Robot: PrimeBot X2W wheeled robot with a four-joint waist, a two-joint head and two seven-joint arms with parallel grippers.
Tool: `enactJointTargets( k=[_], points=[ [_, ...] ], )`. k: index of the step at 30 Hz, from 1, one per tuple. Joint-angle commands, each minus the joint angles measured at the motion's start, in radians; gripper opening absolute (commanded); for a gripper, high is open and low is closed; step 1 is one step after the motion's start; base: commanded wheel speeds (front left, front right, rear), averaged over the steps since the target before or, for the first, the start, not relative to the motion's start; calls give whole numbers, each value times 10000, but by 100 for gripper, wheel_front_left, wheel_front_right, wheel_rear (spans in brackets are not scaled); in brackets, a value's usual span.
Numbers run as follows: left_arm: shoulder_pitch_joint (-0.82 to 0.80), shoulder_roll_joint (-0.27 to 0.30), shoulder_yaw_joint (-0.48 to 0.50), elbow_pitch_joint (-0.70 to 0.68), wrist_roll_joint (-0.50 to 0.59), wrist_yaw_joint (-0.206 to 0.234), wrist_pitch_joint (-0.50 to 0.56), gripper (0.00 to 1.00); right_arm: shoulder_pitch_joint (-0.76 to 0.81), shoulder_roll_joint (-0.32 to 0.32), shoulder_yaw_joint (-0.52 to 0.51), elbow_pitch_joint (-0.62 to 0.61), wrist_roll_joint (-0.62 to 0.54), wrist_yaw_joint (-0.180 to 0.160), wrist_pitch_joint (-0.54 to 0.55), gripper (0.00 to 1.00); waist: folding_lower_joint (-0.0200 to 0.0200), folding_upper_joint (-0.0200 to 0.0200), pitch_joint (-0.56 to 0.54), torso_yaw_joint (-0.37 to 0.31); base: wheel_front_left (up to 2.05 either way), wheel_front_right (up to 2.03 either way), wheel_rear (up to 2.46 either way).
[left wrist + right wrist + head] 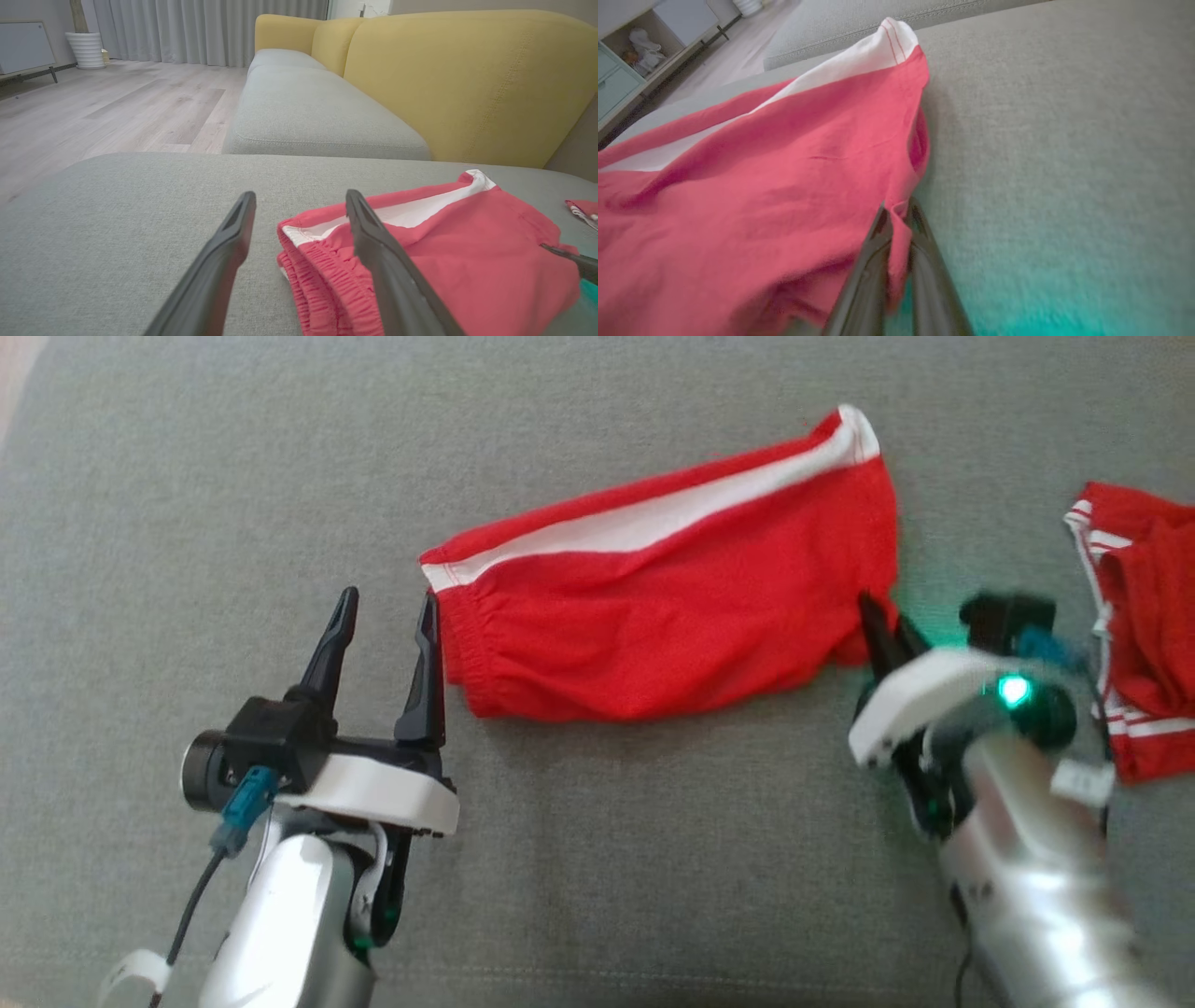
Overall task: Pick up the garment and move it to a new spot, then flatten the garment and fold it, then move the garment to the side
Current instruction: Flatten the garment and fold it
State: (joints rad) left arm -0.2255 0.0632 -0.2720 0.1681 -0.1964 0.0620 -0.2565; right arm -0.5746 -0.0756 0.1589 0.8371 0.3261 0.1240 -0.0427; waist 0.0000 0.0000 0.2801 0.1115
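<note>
The red shorts (pixel 672 616) lie spread across the middle of the grey sofa cushion (pixel 653 859), with the white stripe along their far edge. The right hand (pixel 900 210) is pinched closed on the near corner of the leg hem. The left hand (pixel 388 597) stands wide open and holds nothing, its inner finger just beside the elastic waistband edge. Bare cushion runs wide to the left and on the near side. A second red garment (pixel 1144 625) lies near the right edge.

Grey sofa cushions (pixel 322 116), yellow backrest (pixel 467 84), pale wood floor (pixel 117 102) (planked), grey curtains (pixel 196 28)
</note>
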Motion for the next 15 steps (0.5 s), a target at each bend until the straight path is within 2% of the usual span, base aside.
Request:
enactJointTargets(
  k=[1,8,15],
  points=[
    [-5,94,444,-282,79,-18,-53,100,576,173,209,-368,94,67,-234,0,0,0,-127,-139,0,0,0],
    [267,105,561,-279,111,-20,-53,100,2296,210,-317,-1732,356,67,-646,0,0,0,-361,-444,0,0,0],
    [398,104,582,-291,117,-43,-53,100,3763,245,-1149,-3379,301,67,-170,0,0,0,-476,-591,0,0,0]
  ],
)
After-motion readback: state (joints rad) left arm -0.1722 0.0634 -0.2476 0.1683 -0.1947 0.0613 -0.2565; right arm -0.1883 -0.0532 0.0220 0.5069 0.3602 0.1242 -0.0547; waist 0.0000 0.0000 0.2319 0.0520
